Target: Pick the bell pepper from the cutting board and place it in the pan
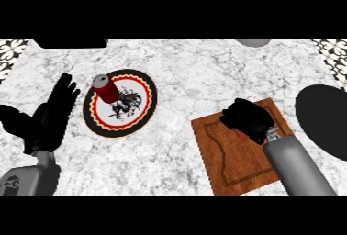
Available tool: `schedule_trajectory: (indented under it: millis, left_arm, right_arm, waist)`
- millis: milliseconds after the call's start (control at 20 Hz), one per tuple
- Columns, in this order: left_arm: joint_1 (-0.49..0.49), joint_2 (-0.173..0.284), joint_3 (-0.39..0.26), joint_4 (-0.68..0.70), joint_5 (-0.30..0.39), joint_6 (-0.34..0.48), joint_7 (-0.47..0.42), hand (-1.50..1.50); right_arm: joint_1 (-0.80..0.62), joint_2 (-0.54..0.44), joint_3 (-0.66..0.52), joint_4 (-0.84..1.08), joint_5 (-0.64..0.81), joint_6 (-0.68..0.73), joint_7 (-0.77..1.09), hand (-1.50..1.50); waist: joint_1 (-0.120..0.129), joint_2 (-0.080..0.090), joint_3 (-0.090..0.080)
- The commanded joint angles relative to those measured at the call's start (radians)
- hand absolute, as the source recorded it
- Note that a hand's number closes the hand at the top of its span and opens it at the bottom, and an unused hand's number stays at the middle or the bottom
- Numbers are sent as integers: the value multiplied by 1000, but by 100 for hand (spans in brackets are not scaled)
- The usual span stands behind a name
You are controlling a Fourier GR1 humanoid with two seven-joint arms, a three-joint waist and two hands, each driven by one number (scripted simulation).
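Note:
The wooden cutting board (234, 158) lies at the lower right of the counter. My right hand (247, 120) is over the board's far end with its fingers curled down. The bell pepper shows only as a red sliver on the board; the curled hand hides the rest. The black pan (324, 120) sits just right of the board, cut off by the view's right edge. At the far left my left hand (49, 117) rests open, fingers pointing up.
A round patterned plate (146, 108) with a red can (106, 88) standing on it lies left of centre, between the two hands. A dark object (71, 43) and a grey one (254, 42) sit at the counter's far edge.

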Motion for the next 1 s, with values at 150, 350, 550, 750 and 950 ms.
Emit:
schedule_trajectory:
  millis: [150, 350, 550, 750, 950]
  left_arm:
    - [49, 40, 52, -25, 5, 13, 22, 0]
    - [76, 22, 40, -56, 8, 11, 13, 0]
    - [65, 26, 37, -74, 10, 11, 36, 0]
    - [19, 0, 18, -29, 3, 11, 19, 0]
    - [-15, 18, 29, -4, 17, -25, 15, 0]
  right_arm:
    - [256, 91, -258, -176, -150, 8, 294, 150]
    - [299, 68, -290, -539, -179, 56, 343, 150]
    - [384, 125, -255, -860, -175, 113, 429, 150]
    - [449, 99, -341, -1118, -262, 350, 490, 150]
    - [370, 115, -466, -1130, -348, 401, 547, 150]
  waist:
    - [-79, -21, 2]
    - [-65, -23, -1]
    - [-50, -19, 0]
    - [-14, 1, 1]
    - [10, 8, 2]
